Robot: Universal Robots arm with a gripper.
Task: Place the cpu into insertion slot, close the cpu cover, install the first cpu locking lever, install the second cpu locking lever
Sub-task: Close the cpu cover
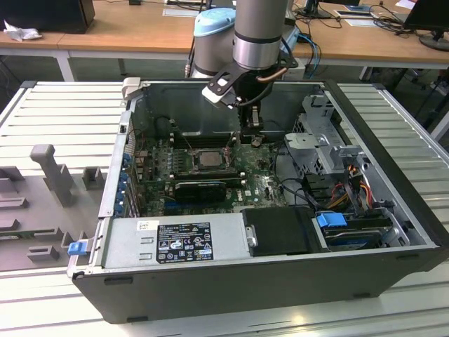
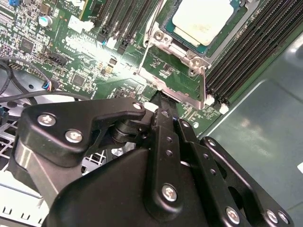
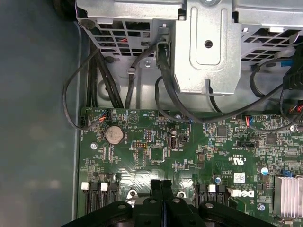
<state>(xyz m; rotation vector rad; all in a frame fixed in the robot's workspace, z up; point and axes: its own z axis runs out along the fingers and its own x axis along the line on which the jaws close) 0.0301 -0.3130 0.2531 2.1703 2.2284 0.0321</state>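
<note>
The cpu [image 2: 203, 19], a pale square chip, sits in its socket on the green motherboard [image 3: 156, 156]; in the exterior view the cpu [image 1: 208, 159] is at the board's middle. The cpu cover [image 2: 163, 40], a metal frame with a square window, lies flat around the chip. A thin wire lever [image 2: 146, 52] runs along one side of the socket. My gripper [image 2: 163, 101] is shut, fingers pressed together with nothing between them, tips just off the socket's edge. In the exterior view the gripper [image 1: 254, 137] hangs low on the cpu's right. The black fingers [image 3: 161, 187] point down at the board.
The open computer case [image 1: 393, 175] encloses the board. Memory slots [image 2: 246, 56] flank the socket. A metal drive cage [image 3: 208, 47] and black cables [image 3: 142, 85] sit beside the board. A power supply [image 1: 175, 242] fills the near side, and a grey fixture [image 1: 52, 172] stands outside.
</note>
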